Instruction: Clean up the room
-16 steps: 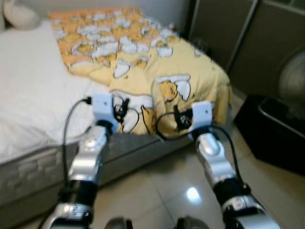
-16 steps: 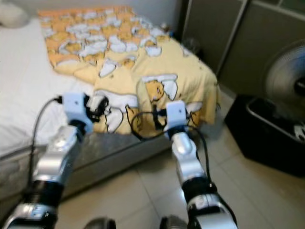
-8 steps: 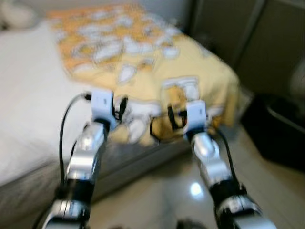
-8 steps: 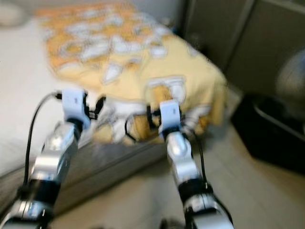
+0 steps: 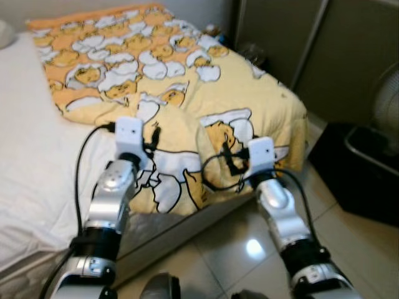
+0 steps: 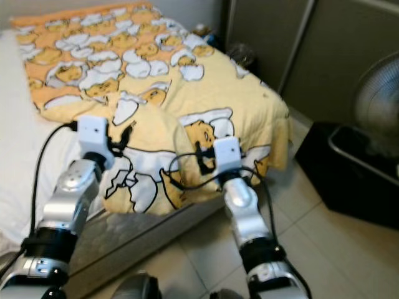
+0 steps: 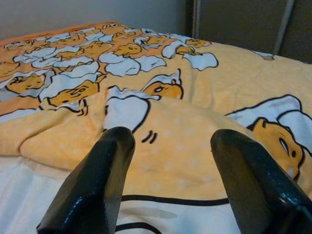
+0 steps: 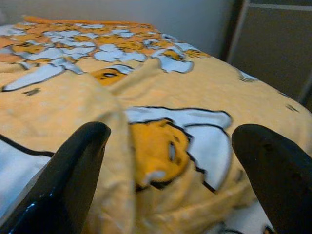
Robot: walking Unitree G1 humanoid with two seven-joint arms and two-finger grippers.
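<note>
A yellow blanket point(image 5: 187, 81) printed with cartoon eggs lies rumpled across the foot of the bed, its corner hanging over the edge. A raised fold point(image 7: 185, 146) runs through its front part. My left gripper point(image 7: 171, 141) is open, just above the blanket near this fold, with nothing between its fingers. My right gripper point(image 8: 170, 134) is also open, hovering close over the blanket beside the fold's right side. In the left eye view the left gripper point(image 5: 151, 138) and right gripper point(image 5: 232, 157) reach side by side over the bed's front edge.
The white bed sheet point(image 5: 37, 156) lies bare to the left of the blanket. A black bin point(image 5: 361, 168) and a standing fan point(image 5: 386, 103) are on the right. Dark wardrobe doors point(image 5: 349, 56) stand behind. Glossy tiled floor point(image 5: 237, 249) is below my arms.
The view has shifted closer to the bed after a blurred moment. Both grippers have come forward from the bed's edge to over the blanket's front part.
</note>
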